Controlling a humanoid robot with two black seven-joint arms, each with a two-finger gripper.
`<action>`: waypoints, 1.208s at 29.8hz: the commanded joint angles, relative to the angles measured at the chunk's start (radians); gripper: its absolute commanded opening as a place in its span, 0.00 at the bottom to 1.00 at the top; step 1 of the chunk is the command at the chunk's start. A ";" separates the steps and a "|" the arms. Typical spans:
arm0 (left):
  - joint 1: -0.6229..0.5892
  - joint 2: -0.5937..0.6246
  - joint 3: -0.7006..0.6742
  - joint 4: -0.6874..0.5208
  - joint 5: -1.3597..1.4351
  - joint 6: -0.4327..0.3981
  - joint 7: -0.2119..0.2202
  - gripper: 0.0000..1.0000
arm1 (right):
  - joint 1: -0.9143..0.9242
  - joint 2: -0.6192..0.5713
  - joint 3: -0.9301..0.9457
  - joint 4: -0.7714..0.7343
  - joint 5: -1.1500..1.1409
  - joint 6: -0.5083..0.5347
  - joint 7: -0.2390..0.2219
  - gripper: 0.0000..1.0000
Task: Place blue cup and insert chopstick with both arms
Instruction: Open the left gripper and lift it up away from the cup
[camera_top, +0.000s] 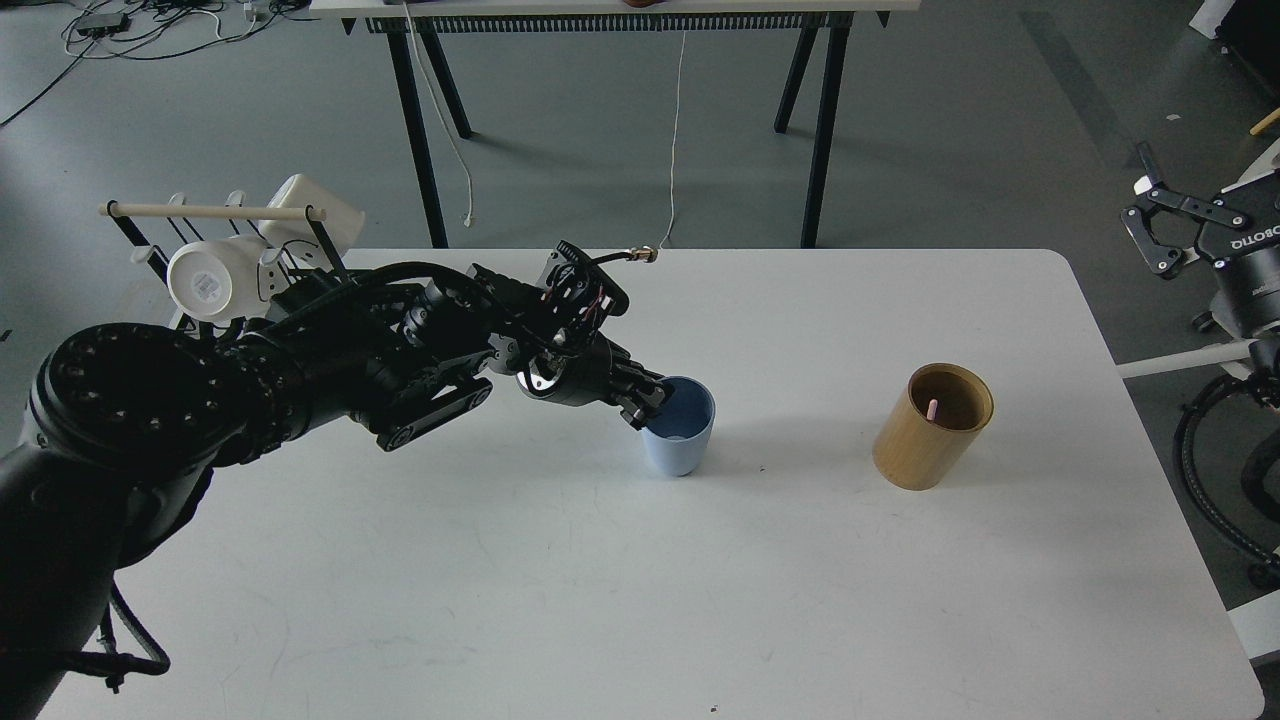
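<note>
The blue cup (682, 435) stands upright on the white table (560, 600), near its middle. My left gripper (648, 403) reaches in from the left and is shut on the cup's left rim, one finger inside and one outside. A pink chopstick (932, 408) shows only its tip inside the tan wooden cylinder (925, 440) to the right of the cup. My right gripper (1142, 215) is open and empty, held off the table past its far right edge.
A black wire rack (215, 245) with a pale wooden rod and white mugs stands at the table's back left, behind my left arm. A second table's black legs (825, 120) stand on the floor beyond.
</note>
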 joint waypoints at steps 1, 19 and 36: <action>-0.002 0.008 -0.009 -0.002 -0.010 -0.001 0.000 0.35 | -0.001 -0.001 0.005 0.000 -0.005 0.000 0.009 0.99; 0.248 0.224 -0.743 -0.108 -0.563 -0.170 0.000 0.92 | 0.059 -0.314 0.010 0.251 -0.967 -0.137 0.072 0.99; 0.415 0.258 -1.132 -0.327 -0.646 -0.286 0.000 0.92 | 0.046 -0.660 -0.213 0.515 -1.399 -0.443 0.072 0.99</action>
